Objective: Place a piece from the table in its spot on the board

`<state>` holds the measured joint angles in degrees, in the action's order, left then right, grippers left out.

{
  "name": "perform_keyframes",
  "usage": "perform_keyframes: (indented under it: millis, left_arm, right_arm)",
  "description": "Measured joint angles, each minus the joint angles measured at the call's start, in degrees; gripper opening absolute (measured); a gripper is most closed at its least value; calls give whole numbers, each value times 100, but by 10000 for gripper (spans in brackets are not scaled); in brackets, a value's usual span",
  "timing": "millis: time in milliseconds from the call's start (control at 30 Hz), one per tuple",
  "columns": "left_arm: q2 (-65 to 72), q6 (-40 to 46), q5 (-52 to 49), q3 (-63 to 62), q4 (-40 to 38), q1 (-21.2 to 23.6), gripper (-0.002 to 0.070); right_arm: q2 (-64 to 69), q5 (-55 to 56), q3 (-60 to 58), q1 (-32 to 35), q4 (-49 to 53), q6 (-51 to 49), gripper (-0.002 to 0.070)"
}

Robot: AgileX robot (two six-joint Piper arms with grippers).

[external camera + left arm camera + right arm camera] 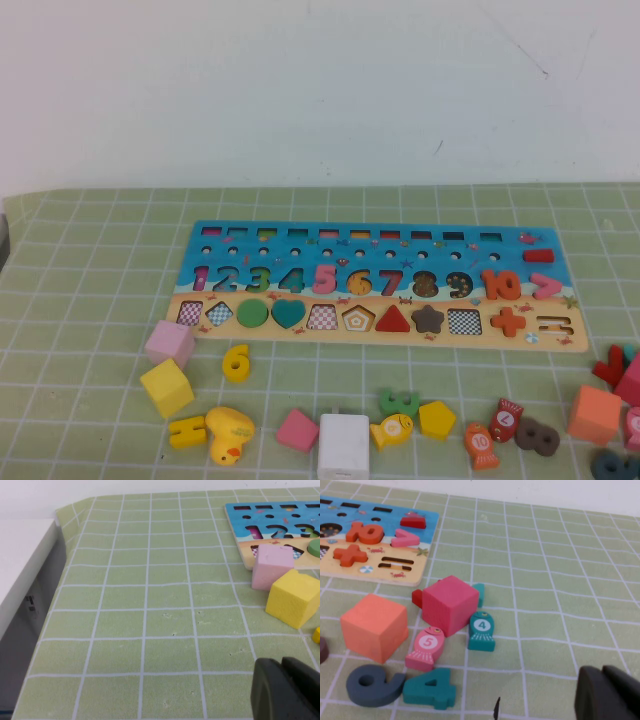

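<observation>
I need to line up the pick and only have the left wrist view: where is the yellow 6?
Observer: The piece lies flat on the mat, just nearer the robot than the board, right of the yellow cube.
Operator: Is its slot free?
Observer: The high view shows the board's 6 recess holding no piece.
Operator: Where are the pincers?
Observer: The high view shows neither arm. The left pincer hangs shut over bare mat near that cube; the right pincer hangs shut near the pink cube.
</observation>
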<state>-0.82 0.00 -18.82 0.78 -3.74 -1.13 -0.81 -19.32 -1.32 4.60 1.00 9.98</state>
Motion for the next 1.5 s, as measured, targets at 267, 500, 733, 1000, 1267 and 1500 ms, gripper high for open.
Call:
perform_keyframes:
  millis: [267, 500, 733, 1000, 1267, 1500]
  left_arm:
    - [0, 0, 0, 0, 0, 0, -2]
    - [0, 0, 0, 0, 0, 0, -2]
    - [0, 0, 0, 0, 0, 0, -2]
    - [0, 0, 0, 0, 0, 0, -2]
    - [0, 0, 152, 15, 92, 0, -2]
    - [0, 0, 1586, 32, 144, 0, -2]
  right_arm:
    - [0, 0, 0, 0, -1, 0, -3]
    - [0, 0, 0, 0, 12, 0, -3]
    - [0, 0, 0, 0, 16, 0, -3]
    - [0, 0, 0, 0, 25, 0, -3]
    - [0, 0, 0, 0, 25, 0, -3]
    - [0, 0, 0, 0, 25, 0, -3]
